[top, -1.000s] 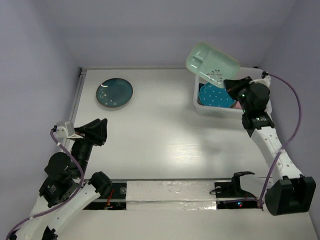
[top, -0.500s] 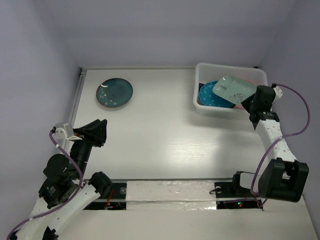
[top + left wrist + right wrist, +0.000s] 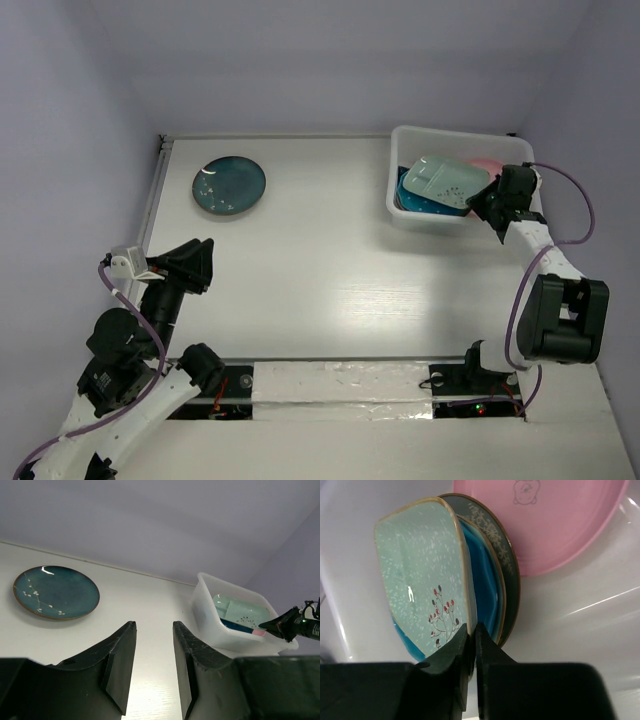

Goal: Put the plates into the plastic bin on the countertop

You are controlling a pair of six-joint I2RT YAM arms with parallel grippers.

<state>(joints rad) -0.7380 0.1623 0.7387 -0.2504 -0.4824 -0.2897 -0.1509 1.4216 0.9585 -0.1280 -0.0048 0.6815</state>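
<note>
Right tool [image 3: 471, 632] pinches mint plate [image 3: 417, 565].

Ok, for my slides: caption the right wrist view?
Right gripper pinching the mint green flowered plate by its rim, over a stack of plates in the translucent white plastic bin.

The overhead camera looked down from above the near edge of the worktop [image 3: 320, 290] and took in all of it. The left wrist camera sat low and faced across the worktop past its own fingers [image 3: 119, 665]. It shared the teal plate [image 3: 56, 591] and the plastic bin [image 3: 212, 630] with the overhead view. The right wrist camera looked into the bin from very near, with the mint plate [image 3: 420, 570] filling much of its frame.
</note>
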